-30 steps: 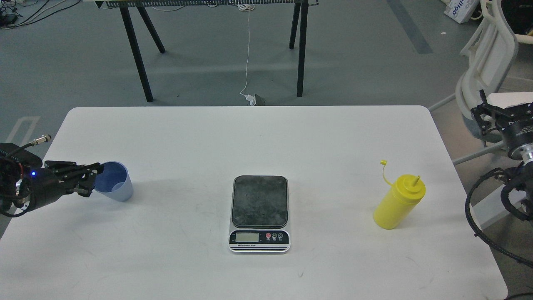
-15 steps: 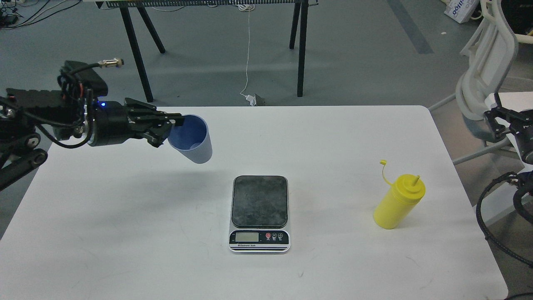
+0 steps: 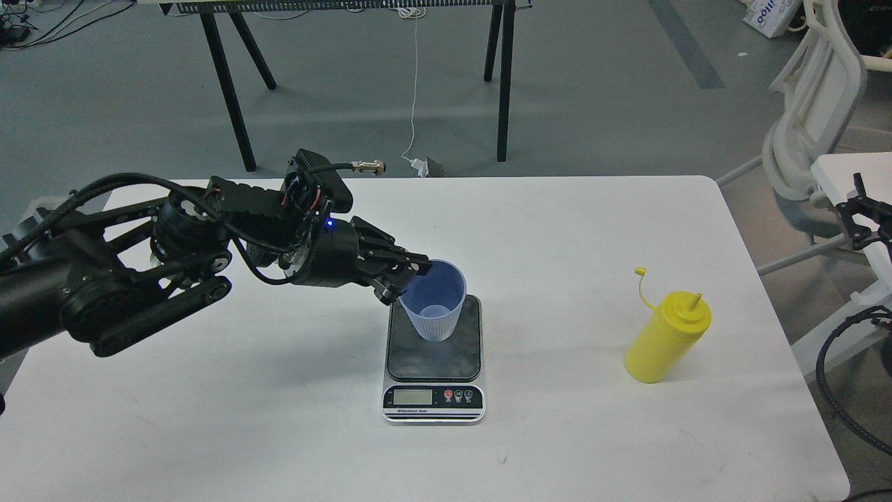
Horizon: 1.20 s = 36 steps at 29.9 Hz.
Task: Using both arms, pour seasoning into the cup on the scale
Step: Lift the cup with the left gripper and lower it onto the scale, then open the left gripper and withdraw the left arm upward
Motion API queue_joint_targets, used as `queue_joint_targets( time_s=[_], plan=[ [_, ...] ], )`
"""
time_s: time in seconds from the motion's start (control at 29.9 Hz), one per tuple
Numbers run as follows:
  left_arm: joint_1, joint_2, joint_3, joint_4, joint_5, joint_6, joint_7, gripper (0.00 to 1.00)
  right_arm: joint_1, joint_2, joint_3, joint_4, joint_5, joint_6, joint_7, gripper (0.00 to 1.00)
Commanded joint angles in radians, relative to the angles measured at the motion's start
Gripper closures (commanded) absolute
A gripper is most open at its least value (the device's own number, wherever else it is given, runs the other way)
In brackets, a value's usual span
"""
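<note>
- Head view is showing the yellow squeeze bottle (image 3: 667, 337) standing at the scale's (image 3: 433, 357) three o'clock, nearer the right arm.
- Left gripper (image 3: 406, 275) is pinching the blue cup's (image 3: 433, 307) rim, cup upright over the weighing plate.
- Right gripper (image 3: 860, 213): cannot tell.

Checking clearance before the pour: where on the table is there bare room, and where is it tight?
Bare: the table between scale and yellow bottle, the whole near edge, and the far right corner. Crowded: the scale's left side, where the left gripper holds the cup over the plate.
</note>
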Motion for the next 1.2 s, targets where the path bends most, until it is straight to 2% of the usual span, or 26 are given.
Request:
queue_joint_targets(
  time_s=[0.0,0.4,0.57,0.7,0.94,0.97,1.0,1.04,1.07,1.1,1.17],
  plan=[
    [0.007,-0.028,0.011,0.021,-0.004,0.002,-0.002,0.95,-0.004,0.000,0.000,0.000,0.000,0.000,0.001,0.01],
    [0.015,-0.076,0.011,0.113,-0.003,0.008,0.003,0.94,-0.004,0.001,0.000,0.000,0.000,0.000,0.001,0.01],
    [0.015,-0.083,0.011,0.128,-0.001,0.009,0.009,0.90,-0.004,0.000,0.000,-0.002,0.000,0.000,0.001,0.01],
    [0.015,-0.090,0.013,0.139,-0.001,0.009,0.014,0.80,-0.005,0.000,0.000,0.000,0.000,0.000,0.001,0.01],
    [0.016,-0.082,0.013,0.139,-0.010,0.009,0.011,0.78,-0.010,0.000,0.000,0.000,0.000,0.000,0.001,0.01],
    [0.017,-0.082,0.013,0.140,-0.013,0.009,0.011,0.74,-0.011,0.000,0.000,0.000,0.000,0.000,0.001,0.01],
    [0.017,-0.082,0.008,0.139,-0.019,0.009,0.012,0.65,-0.011,0.000,0.000,0.001,0.000,0.000,0.001,0.01],
    [0.015,-0.083,-0.002,0.139,-0.024,0.011,0.012,0.51,-0.013,0.000,0.000,0.001,0.000,0.000,-0.001,0.01],
    [0.013,-0.083,-0.010,0.139,-0.041,0.015,0.012,0.27,-0.017,-0.002,0.000,0.003,0.000,0.000,0.001,0.01],
    [0.012,-0.079,-0.019,0.130,-0.067,0.021,0.009,0.10,-0.023,-0.003,0.000,0.007,0.000,0.000,0.001,0.01],
    [0.010,-0.071,-0.044,0.128,-0.174,0.026,0.011,0.06,-0.045,-0.019,0.000,0.038,0.000,0.000,0.001,0.01]
  ],
)
